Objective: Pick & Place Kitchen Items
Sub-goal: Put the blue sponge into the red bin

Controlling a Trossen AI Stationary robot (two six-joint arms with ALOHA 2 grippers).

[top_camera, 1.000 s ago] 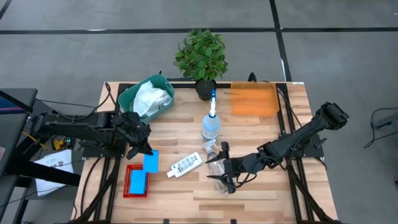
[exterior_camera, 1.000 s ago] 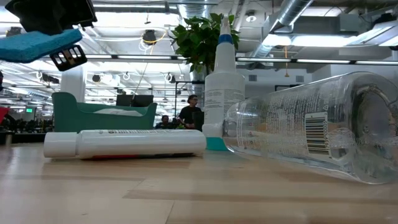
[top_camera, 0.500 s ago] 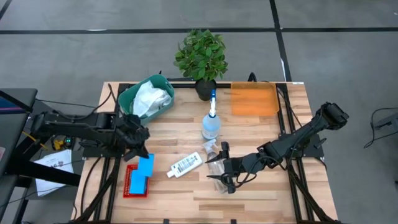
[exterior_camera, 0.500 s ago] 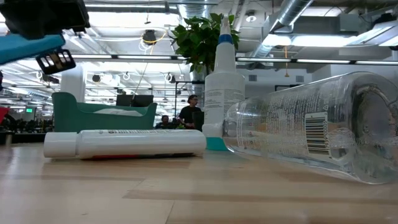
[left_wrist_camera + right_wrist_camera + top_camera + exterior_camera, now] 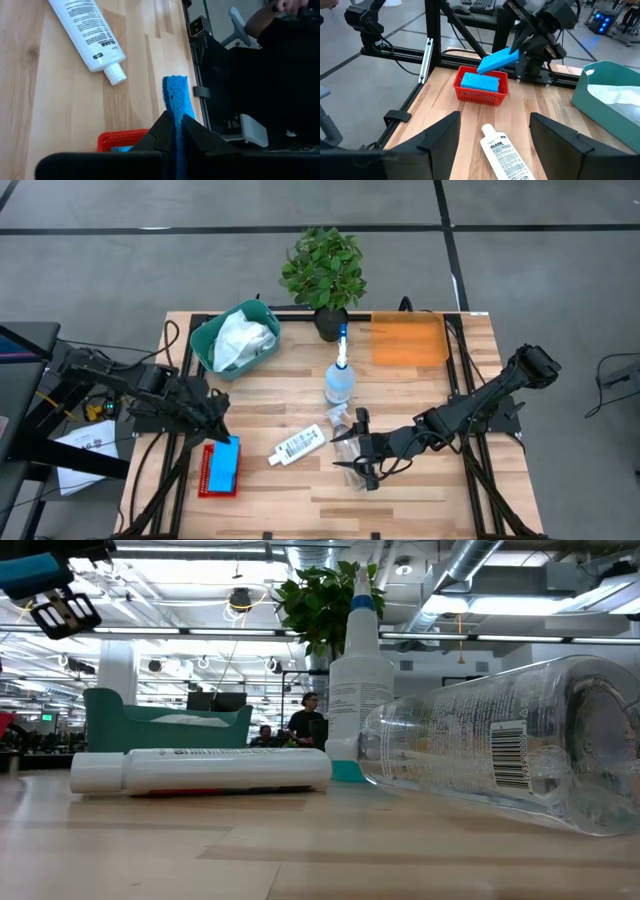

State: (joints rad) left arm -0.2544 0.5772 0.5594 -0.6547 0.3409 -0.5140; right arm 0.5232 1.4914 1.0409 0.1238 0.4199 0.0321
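My left gripper (image 5: 216, 428) is shut on a blue sponge (image 5: 228, 452), which hangs just above a red basket (image 5: 207, 480) at the table's near left. A second blue sponge (image 5: 479, 80) lies in that basket. My right gripper (image 5: 352, 452) stands open in the near middle, nothing between its fingers, over a clear spray bottle (image 5: 500, 760) lying on its side. A small white bottle (image 5: 300, 445) lies flat between the two grippers. Another spray bottle (image 5: 340, 380) stands upright behind it. A white cloth (image 5: 243, 337) lies in a teal bin. My left gripper pinches the blue sponge by its two broad faces (image 5: 175, 107) between its two fingers, at one end. The fingers slant down from the table's left side. The sponge sticks out past the fingertips (image 5: 519, 50), tilted, lifted clear over the red basket (image 5: 480, 94).
The teal bin (image 5: 205, 340) stands at the far left. A leafy plant in a black pot (image 5: 323, 268) and an orange mat (image 5: 408, 340) sit along the far edge. Bare wood shows at the near right.
My left gripper has swung toward the table's left and near edges, carrying the blue sponge. The sponge has gone from beside the basket's right edge to over the basket, still clear of it.
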